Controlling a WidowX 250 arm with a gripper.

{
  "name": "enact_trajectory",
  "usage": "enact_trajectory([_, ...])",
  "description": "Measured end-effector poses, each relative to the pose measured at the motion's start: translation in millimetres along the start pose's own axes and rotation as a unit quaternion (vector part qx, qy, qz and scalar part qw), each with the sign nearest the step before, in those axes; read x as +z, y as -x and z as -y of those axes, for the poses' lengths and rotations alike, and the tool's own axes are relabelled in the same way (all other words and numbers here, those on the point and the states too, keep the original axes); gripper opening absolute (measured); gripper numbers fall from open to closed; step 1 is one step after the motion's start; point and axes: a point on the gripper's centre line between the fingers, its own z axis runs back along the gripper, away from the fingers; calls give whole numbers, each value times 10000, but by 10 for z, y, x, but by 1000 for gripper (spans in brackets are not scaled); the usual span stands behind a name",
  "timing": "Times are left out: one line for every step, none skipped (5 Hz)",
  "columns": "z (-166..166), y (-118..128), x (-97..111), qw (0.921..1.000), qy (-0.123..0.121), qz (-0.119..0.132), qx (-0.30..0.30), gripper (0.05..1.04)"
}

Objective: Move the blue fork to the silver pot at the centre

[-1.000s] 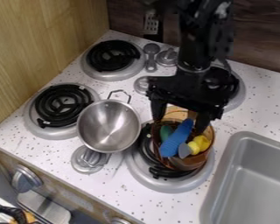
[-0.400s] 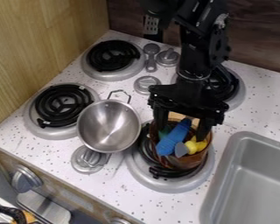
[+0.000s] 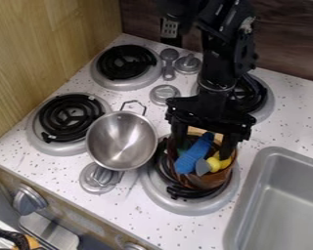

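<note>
The gripper hangs at the brown pot, jaws wide apart, blue fork between them, silver pot alongside.

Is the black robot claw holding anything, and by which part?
Nothing is held; the black two-finger gripper hangs open, its jaws on either side of the long blue fork.

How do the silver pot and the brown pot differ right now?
Material look: silver pot is shiny metal; brown pot is brownish.
Contents: brown pot holds the blue fork and a yellow item; silver pot shows bare inner metal.
Gripper: it hangs over the brown pot, not the silver pot.
Shared: both are round and open-topped.
</note>
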Motion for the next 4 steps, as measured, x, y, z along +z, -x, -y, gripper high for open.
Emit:
enact_trajectory([12, 9, 3, 10000, -18, 14, 12, 661])
enact_trajectory([11, 7, 7, 10000, -37, 17, -2, 381])
enact_trajectory([-9, 28, 5, 9999, -104, -58, 23, 339])
enact_trajectory([-30, 44, 25, 9997, -188, -151, 75, 339])
